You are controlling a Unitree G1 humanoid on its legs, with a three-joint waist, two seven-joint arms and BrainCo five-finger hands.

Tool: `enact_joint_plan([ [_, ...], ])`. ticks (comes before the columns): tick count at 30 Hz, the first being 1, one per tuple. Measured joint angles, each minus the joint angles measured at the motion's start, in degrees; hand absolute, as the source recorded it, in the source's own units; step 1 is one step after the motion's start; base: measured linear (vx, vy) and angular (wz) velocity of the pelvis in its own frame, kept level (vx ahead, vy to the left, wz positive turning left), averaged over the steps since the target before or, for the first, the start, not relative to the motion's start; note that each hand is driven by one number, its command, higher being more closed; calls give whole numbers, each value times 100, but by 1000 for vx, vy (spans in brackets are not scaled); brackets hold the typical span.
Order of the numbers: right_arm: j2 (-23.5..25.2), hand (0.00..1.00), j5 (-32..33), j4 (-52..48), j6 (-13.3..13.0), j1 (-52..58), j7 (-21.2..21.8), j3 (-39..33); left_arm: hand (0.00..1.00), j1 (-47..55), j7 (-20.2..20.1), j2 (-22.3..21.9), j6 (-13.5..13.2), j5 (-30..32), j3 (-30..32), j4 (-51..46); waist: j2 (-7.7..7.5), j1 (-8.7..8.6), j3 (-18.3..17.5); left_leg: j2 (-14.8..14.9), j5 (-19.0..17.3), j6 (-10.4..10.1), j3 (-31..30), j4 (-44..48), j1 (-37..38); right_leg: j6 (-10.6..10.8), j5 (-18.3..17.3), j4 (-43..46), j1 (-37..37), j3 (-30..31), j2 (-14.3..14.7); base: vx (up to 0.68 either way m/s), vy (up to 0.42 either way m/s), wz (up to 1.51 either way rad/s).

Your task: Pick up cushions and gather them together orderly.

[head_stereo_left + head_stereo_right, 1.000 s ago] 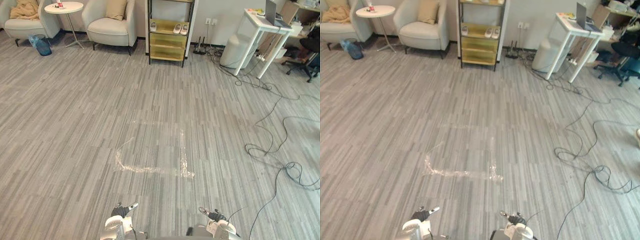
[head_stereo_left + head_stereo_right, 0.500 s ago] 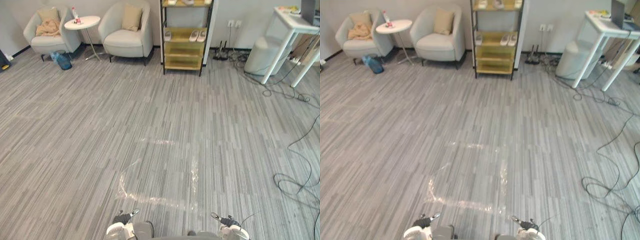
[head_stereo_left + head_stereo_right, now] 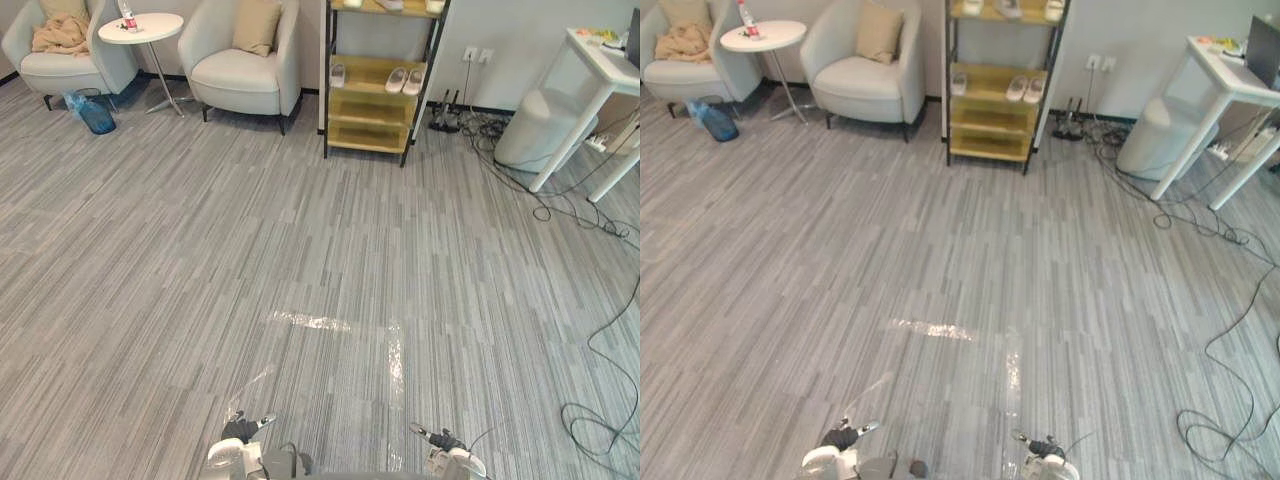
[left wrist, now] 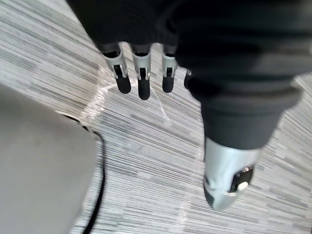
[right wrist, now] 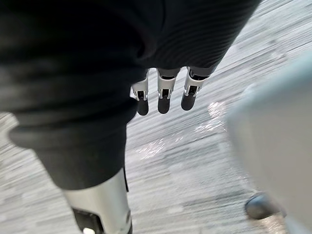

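Observation:
A tan cushion (image 3: 257, 25) leans upright on the seat of a pale armchair (image 3: 240, 75) at the far wall. A second tan cushion (image 3: 62, 8) stands on the left armchair (image 3: 62, 68), above a crumpled beige blanket (image 3: 58, 37). My left hand (image 3: 243, 430) and right hand (image 3: 440, 440) hang low at the bottom edge, far from both chairs. In the wrist views the left hand's fingers (image 4: 139, 80) and the right hand's fingers (image 5: 163, 95) are straight over the grey floor and hold nothing.
A round white side table (image 3: 140, 27) with a bottle stands between the chairs, with a blue bin (image 3: 95, 112) beside it. A yellow shelf (image 3: 378, 80) holds shoes. At the right are a white desk (image 3: 600, 60) and loose cables (image 3: 600, 330). Shiny tape strips (image 3: 392, 350) lie on the floor.
The whole picture has shifted, so the camera has moved; chairs and shelf sit differently in the frame. Both hands stay low and open, holding nothing.

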Motion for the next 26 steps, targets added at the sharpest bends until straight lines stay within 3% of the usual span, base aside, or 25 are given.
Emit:
enact_joint_plan([
  [1, -16, 0, 1, 3, -17, 5, 3, -3, 0, -7, 2, 17, 8, -1, 0, 77, 28, -89, 10, 18, 0, 0, -98, -119, 212, -171, -171, -326, -99, -276, 8, 231, -34, 43],
  [3, -17, 0, 9, 17, -43, 36, 7, -25, 0, -71, 1, -1, 2, 7, -2, 83, -1, -166, -4, 92, -106, -28, -323, -215, 358, -300, -246, -1248, -360, -620, 92, 211, -114, 65],
  [5, -5, 0, 12, 49, -56, 32, 4, -121, 0, -101, -4, 18, -3, 14, 7, 90, -58, -173, 24, 144, -271, -169, -475, -215, 412, -409, 1, -2314, -542, -612, 211, 243, -204, 55],
  [6, -1, 0, 11, 60, -54, 68, 3, -182, 0, -76, 1, 49, 4, 18, 10, 135, -86, -182, 33, 159, -406, -279, -591, -184, 485, -494, 407, -3111, -577, -587, 255, 304, -278, 36],
  [7, 13, 0, 26, 61, -53, 93, 5, -231, 0, -30, 2, 79, 4, 19, 24, 135, -137, -194, 72, 146, -553, -382, -681, -133, 619, -505, 855, -3430, -576, -508, 273, 418, -363, 40],
  [8, -21, 0, 34, 55, -62, 108, 0, -259, 0, 10, 9, 50, 3, 9, 86, 158, -129, -240, 59, 214, -681, -441, -765, -87, 704, -652, 978, -3278, -538, -462, 357, 464, -353, 23],
  [9, -92, 0, 6, 60, -48, 106, -4, -257, 0, 54, 0, -37, 1, 18, 129, 177, 81, -254, -14, 394, -761, -442, -872, -62, 800, -720, 645, -3064, -529, -524, 528, 397, -265, 15],
  [10, -119, 0, 8, 108, -38, 73, -3, -280, 0, 123, -3, -72, -1, 18, 133, 194, 181, -252, -68, 487, -779, -465, -945, 214, 760, -779, 449, -3000, -494, -606, 607, 389, -235, 6],
  [12, -108, 0, 10, 109, -37, 77, 0, -285, 0, 79, -15, -130, 3, 23, 129, 162, 180, -287, -78, 582, -755, -541, -1024, 1409, 221, -794, 329, -3073, -339, -694, 652, 327, -226, 19],
  [13, -115, 0, 12, 68, -28, 76, -6, -233, 0, 30, -65, -126, 7, 25, 129, 38, 217, -293, -62, 723, -458, -979, -1000, 2894, -474, -903, 260, -3200, -95, -803, 707, 368, -217, 29],
  [14, -129, 0, 13, 55, -27, 104, -16, -221, 0, 26, -84, -127, 4, 25, 125, 8, 244, -280, -33, 914, -373, -1018, -961, 3735, -848, -975, 216, -3315, 140, -831, 770, 377, -177, 18],
  [16, -102, 0, 26, 60, -18, 113, -42, -222, 0, 52, -113, -100, -5, 22, 117, -43, 228, -228, -27, 1092, -420, -919, -687, 4194, -1181, -1016, 189, -3580, 637, -857, 826, 396, -99, -15],
  [18, -62, 0, 56, 54, -18, 110, -60, -225, 0, 52, -115, -58, -6, 27, 61, -55, 179, -204, -35, 1056, -497, -798, -499, 3701, -1373, -1009, 193, -3842, 949, -837, 771, 317, -41, -19],
  [19, -37, 0, 61, 50, -25, 92, -64, -228, 0, 19, -114, -60, -6, 26, 51, -80, 170, -182, -29, 951, -516, -743, -548, 2968, -1443, -989, 193, -3919, 1100, -808, 719, 255, 53, -23],
  [20, -32, 0, 63, 47, -23, 114, -64, -228, 0, -2, -106, -71, -7, 25, 30, -98, 175, -172, -34, 827, -387, -732, -690, 2053, -1419, -894, 173, -3971, 1178, -755, 692, 323, 123, -23],
  [21, -38, 0, 60, 33, -25, 121, -61, -227, 0, -3, -105, -83, -4, 27, -4, -96, 208, -172, -52, 743, -4, -727, -808, 1398, -1405, -820, 131, -3969, 1213, -725, 709, 308, 166, -20],
  [22, -45, 0, 60, 52, -9, 121, -73, -231, 0, -6, -111, -63, -1, 30, -18, -85, 145, -140, -82, 593, 245, -842, -965, 1140, -1350, -692, 56, -3961, 1219, -606, 685, 290, 166, -1],
  [25, 162, 0, 50, 50, 12, 244, -65, -228, 0, -75, -105, 113, 2, 39, -120, -86, -219, -130, -179, 317, 278, -786, -868, 732, -1085, -562, -8, -3953, 1254, -515, 364, 206, 122, -1],
  [26, 193, 0, 49, 50, 12, 254, -61, -225, 0, -54, -107, 138, 1, 41, -121, -63, -261, -114, -198, 243, 287, -769, -846, 621, -990, -558, -3, -3947, 1312, -478, 296, 155, 96, -11],
])
